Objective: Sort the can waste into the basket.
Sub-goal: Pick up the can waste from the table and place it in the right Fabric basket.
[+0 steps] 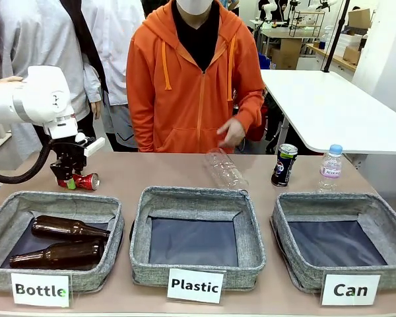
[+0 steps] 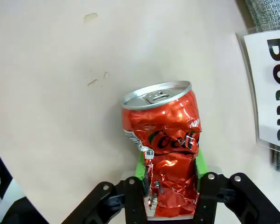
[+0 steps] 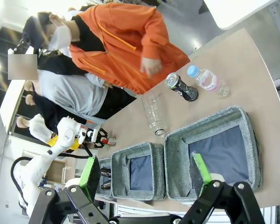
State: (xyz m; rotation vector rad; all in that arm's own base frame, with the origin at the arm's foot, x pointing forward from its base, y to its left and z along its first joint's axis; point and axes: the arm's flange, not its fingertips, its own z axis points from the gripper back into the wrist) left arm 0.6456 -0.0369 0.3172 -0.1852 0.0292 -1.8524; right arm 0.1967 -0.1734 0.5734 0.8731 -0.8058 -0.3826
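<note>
The crushed shiny red can (image 1: 87, 181) lies on its side on the table behind the "Bottle" bin. My left gripper (image 1: 71, 176) is shut on it from above. In the left wrist view the green pads (image 2: 141, 166) press both sides of the red can (image 2: 167, 140). The dark navy can (image 1: 284, 164) stands upright at the far right, behind the "Can" basket (image 1: 327, 199). My right gripper (image 3: 144, 175) hangs open and high up, off to the side of the "Can" basket (image 3: 175, 168), holding nothing. From there the dark can (image 3: 181, 87) and the red can (image 3: 112, 140) also show.
The "Bottle" bin (image 1: 10, 205) holds two brown glass bottles (image 1: 66, 228). The "Plastic" bin (image 1: 185, 195) sits in the middle. A clear plastic bottle (image 1: 226, 170) lies behind it, and a small blue-capped bottle (image 1: 330, 168) stands far right. A person's hand (image 1: 232, 134) hovers at the far edge.
</note>
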